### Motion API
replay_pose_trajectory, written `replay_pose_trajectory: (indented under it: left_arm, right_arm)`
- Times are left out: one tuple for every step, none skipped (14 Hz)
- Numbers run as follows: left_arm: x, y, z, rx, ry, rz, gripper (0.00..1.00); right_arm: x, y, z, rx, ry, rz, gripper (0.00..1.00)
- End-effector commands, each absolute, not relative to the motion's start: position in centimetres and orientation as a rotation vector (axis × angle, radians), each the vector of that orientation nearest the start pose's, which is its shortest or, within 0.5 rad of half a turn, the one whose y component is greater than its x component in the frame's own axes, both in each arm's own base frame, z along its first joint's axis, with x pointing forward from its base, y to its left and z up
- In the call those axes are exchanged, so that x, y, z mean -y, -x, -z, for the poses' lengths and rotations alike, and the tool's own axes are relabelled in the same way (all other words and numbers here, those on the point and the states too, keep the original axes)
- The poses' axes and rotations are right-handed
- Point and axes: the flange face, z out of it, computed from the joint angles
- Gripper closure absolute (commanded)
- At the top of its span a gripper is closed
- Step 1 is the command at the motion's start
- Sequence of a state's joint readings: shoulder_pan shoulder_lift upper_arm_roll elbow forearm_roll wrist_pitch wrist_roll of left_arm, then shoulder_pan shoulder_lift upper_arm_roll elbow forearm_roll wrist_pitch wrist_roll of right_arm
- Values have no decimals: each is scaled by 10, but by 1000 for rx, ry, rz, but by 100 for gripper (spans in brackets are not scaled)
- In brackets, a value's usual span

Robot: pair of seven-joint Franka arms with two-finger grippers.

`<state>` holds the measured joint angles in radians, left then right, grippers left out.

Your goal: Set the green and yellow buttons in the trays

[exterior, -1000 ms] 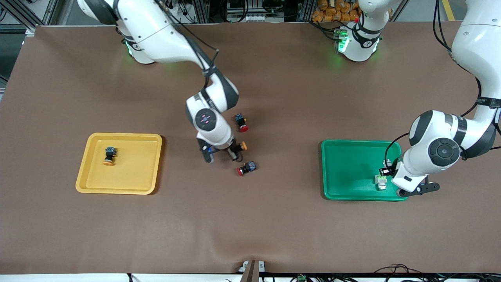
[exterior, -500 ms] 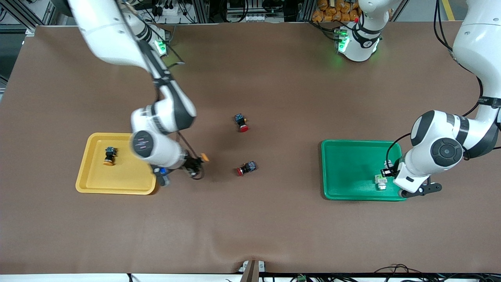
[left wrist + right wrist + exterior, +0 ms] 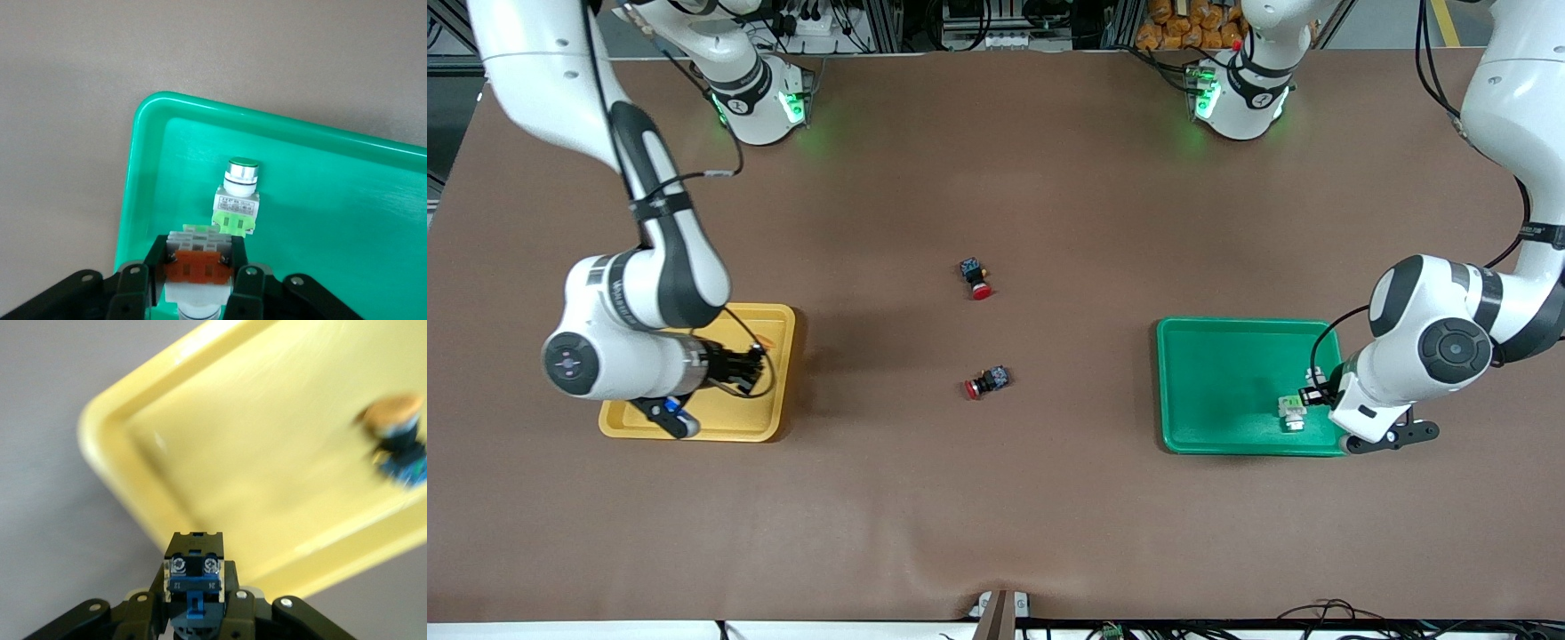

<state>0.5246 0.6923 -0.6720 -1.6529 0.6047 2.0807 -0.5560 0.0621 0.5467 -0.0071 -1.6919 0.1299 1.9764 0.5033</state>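
Table: two trays, yellow tray toward the right arm's end, green tray toward the left arm's end. Right tool over the yellow tray, clamped on a black-blue button; another orange-capped button lies in that tray. Left tool over the green tray's corner, gripping a white-grey button; green-faced button lies in the tray just beside it. Two red-capped buttons sit mid-table, clear of both arms.

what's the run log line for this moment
right hand: shut on black-blue button, over yellow tray | left hand: shut on white-grey button, over green tray
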Motion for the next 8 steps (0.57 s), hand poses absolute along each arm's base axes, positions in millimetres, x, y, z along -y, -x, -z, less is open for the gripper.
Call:
replay_pose_trajectory:
  left_arm:
    - [12,-677,-259,263,3049,-64,100]
    - [12,-677,-257,268,3053,-68,100]
    - [15,-676,-255,292,3061,-81,100]
    - [26,-675,-255,322,3086,-100,100]
    - [41,-675,-254,341,3116,-117,100]
    - [49,-675,-253,348,3138,-124,100]
    - [55,-675,-251,343,3148,-127,100]
    - [71,-673,-246,314,3156,-139,94]
  right_arm:
    - [-18,-637,-245,-633,2995,-439,100]
    - [-16,-636,-235,-639,2995,-432,100]
    - [-16,-634,-223,-640,2997,-410,97]
    - [-15,-629,-210,-640,2999,-388,95]
    - [-14,-627,-205,-643,3000,-369,89]
    - [-14,-627,-205,-643,3000,-369,73]
    - [-13,-627,-205,-647,2999,-369,27]
    - [-12,-627,-205,-648,3000,-369,0]
